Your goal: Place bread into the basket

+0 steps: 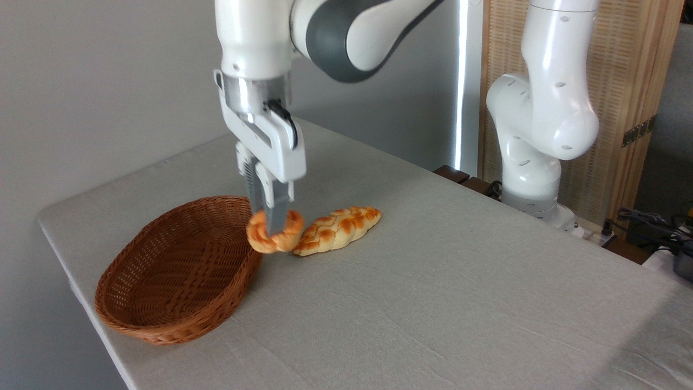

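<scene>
The knotted bun [274, 233] hangs in the gripper [269, 219], pinched between the two fingers, which come straight down into its middle and are closed on its twisted crust. It looks lifted clear of the cloth rather than resting on it, though from this angle the gap beneath it is hard to judge. It sits right at the near rim of the wicker basket [162, 319], overlapping the rim's right-hand side in the view, so I would say it is about to cross the edge rather than already being inside.

The grip from above makes sense: the bun is round and squat, and a vertical pinch lets it be carried over the flared wall and lowered without the fingers catching the weave. Just to the bun's right, touching or nearly touching it in this view, lies the longer braided loaf [338, 228], flat on the table [433, 303] and pointing toward the far right edge. It seems left alone, being the paler, leaf-shaped one.

The basket stands near the table's left edge, its long axis running from the near-left corner toward the middle, and its hollow is empty, so there is plenty of room for a drop. The arm's white base [533, 179] is mounted beyond the far right edge, which explains the long reach across the tabletop.
</scene>
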